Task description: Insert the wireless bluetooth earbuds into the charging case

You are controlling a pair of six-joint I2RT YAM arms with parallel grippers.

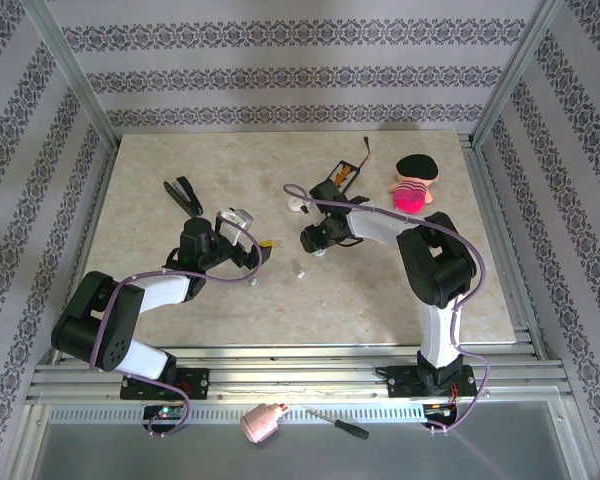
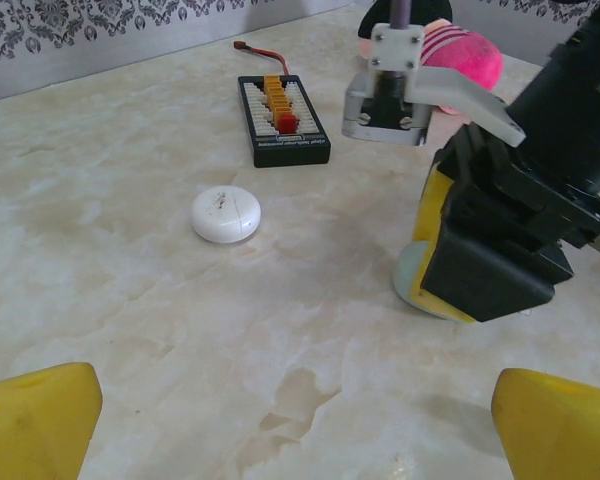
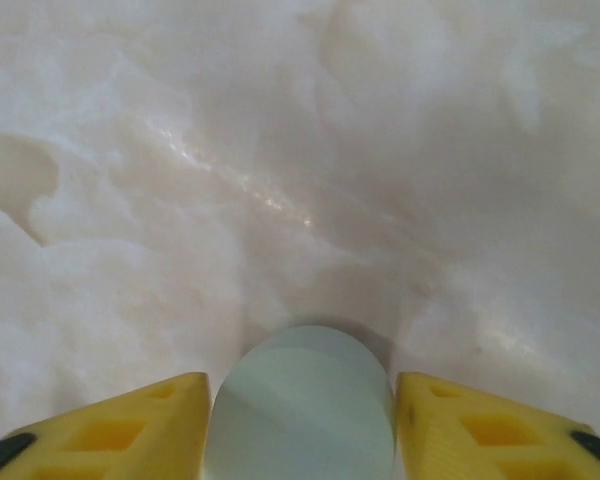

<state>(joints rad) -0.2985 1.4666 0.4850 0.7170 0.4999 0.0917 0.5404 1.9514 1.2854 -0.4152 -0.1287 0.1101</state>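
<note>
Plainly mint-green charging case, smooth, rounded

The top camera looks down from behind on the whole table. The left wrist camera looks low toward 2 o'clock, the right one closely downward; both share the mint charging case.

Nothing here bears any lettering, label, brand or number that can be read.

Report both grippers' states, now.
Left gripper: open, holding nothing.
Right gripper: jaws flank the mint-green oval plastic charging case; whether they grip it cannot be told.
</note>
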